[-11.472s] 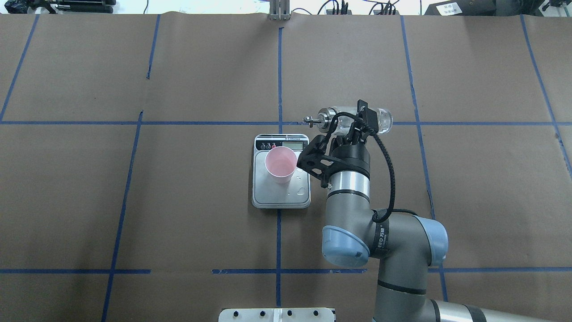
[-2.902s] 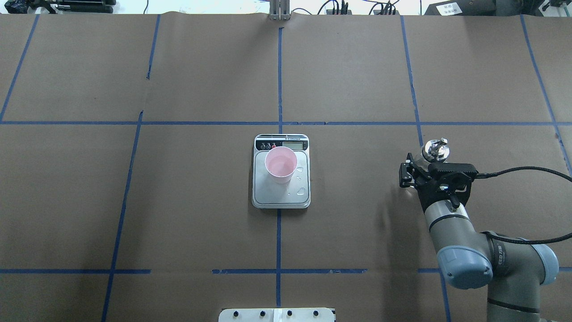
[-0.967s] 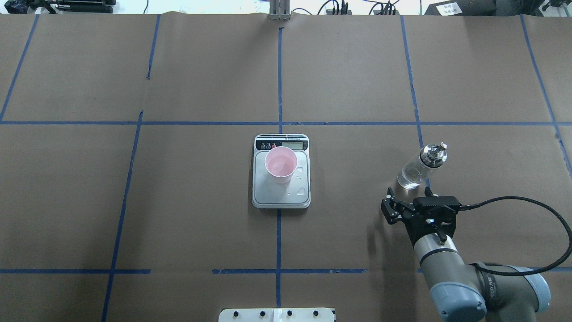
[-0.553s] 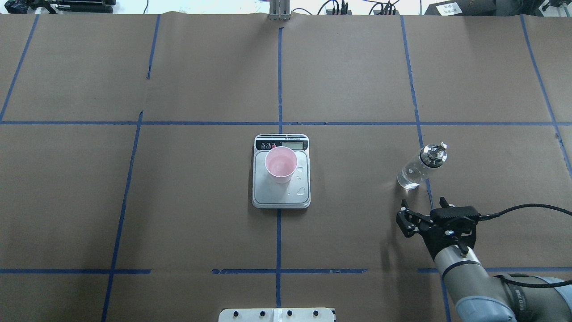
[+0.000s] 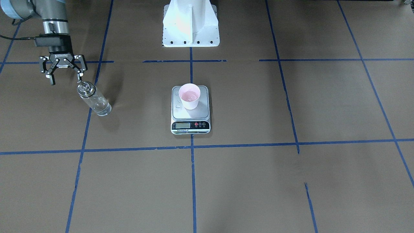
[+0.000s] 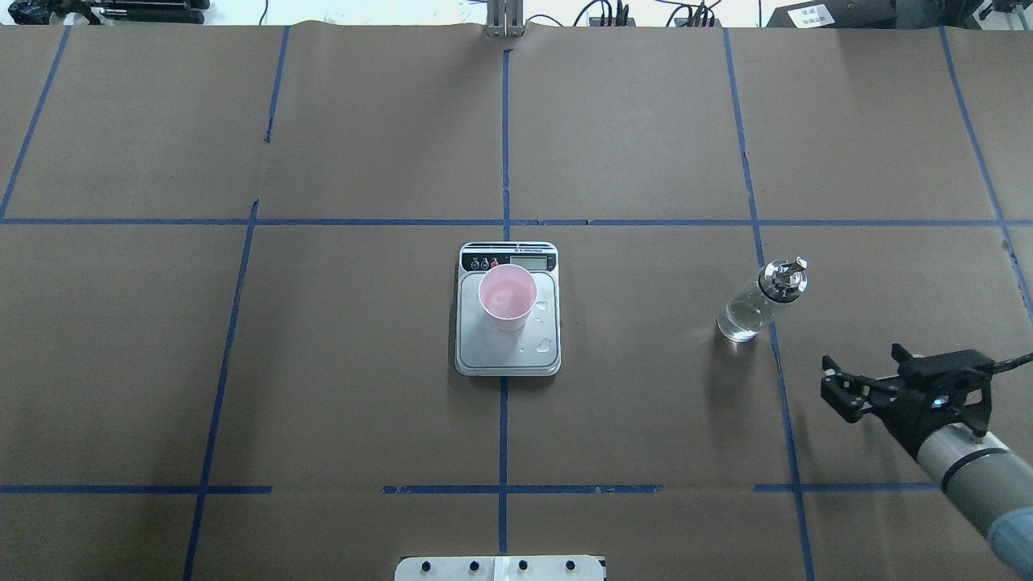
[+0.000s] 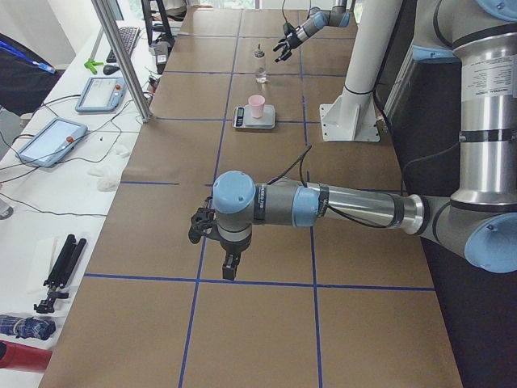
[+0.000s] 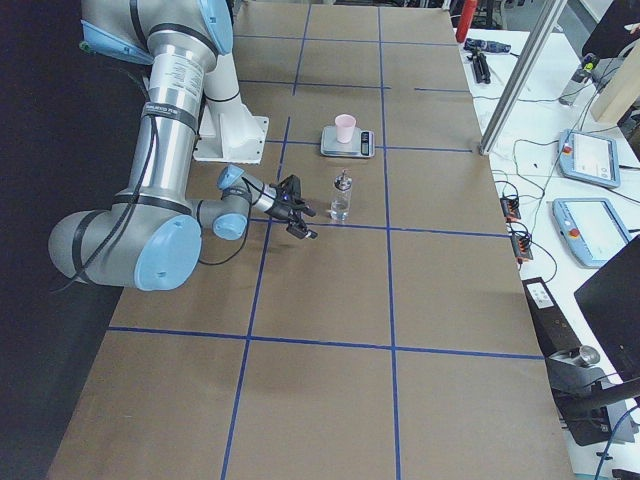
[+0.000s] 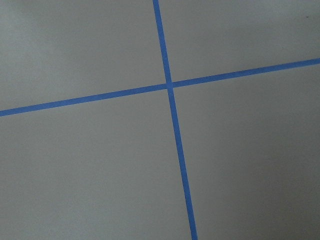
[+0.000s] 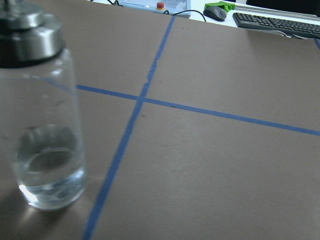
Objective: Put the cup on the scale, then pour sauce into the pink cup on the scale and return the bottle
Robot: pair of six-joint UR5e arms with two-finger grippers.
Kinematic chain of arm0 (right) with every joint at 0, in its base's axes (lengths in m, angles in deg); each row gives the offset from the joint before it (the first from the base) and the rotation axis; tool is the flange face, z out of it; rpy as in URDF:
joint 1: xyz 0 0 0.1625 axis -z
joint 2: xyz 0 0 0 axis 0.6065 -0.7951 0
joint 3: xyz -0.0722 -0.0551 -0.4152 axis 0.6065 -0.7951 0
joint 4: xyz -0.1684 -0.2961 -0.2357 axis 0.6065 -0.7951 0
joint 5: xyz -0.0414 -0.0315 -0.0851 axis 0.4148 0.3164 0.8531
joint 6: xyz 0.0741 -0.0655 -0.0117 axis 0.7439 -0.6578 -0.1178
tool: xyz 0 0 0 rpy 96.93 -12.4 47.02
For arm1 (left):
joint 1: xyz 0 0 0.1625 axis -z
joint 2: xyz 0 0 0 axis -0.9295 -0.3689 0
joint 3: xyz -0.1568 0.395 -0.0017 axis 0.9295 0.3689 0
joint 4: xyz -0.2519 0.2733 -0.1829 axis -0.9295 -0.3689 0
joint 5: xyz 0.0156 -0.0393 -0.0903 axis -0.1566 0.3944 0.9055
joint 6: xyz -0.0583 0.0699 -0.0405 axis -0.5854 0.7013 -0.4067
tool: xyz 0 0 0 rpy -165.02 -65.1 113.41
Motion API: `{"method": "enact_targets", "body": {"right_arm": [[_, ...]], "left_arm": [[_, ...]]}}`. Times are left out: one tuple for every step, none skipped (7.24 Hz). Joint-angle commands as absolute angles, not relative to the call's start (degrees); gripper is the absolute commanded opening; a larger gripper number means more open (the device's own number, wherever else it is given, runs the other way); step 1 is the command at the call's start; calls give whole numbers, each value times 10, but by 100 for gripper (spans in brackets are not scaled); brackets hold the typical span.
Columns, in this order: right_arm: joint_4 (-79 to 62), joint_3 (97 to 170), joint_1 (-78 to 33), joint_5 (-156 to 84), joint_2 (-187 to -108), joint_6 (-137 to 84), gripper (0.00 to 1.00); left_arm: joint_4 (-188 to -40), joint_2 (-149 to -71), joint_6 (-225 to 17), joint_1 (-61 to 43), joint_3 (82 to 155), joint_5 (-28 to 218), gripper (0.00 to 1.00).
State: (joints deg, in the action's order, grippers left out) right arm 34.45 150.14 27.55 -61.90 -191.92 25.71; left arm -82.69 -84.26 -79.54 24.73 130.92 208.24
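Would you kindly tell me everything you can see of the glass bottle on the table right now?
The bottle is a small clear glass cylinder with a silver metal collar and thin pour spout. It stands upright on the brown paper table, just beside a blue tape line, well apart from the scale. A little clear sauce sits at its bottom. Nothing holds it: the right gripper is open and clear of it.
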Motion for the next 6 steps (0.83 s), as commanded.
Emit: {"method": "enact_targets", "body": {"right_arm": [[575, 1352, 109, -798, -1929, 110, 100], [664, 1276, -3, -928, -1926, 43, 100], [684, 1249, -147, -1091, -1922, -24, 100], [650, 1247, -315, -1276, -1911, -109, 100], [543, 1254, -467, -1427, -1881, -202, 100], [455, 1256, -517, -1474, -1861, -256, 100]], "left_arm": [[-828, -842, -792, 247, 1309, 2082, 100], [-829, -842, -792, 247, 1310, 2082, 100], [-830, -843, -792, 246, 1314, 2082, 100], [-829, -843, -792, 246, 1320, 2082, 100], [-829, -843, -792, 246, 1320, 2082, 100], [-830, -844, -792, 246, 1320, 2082, 100]]}}
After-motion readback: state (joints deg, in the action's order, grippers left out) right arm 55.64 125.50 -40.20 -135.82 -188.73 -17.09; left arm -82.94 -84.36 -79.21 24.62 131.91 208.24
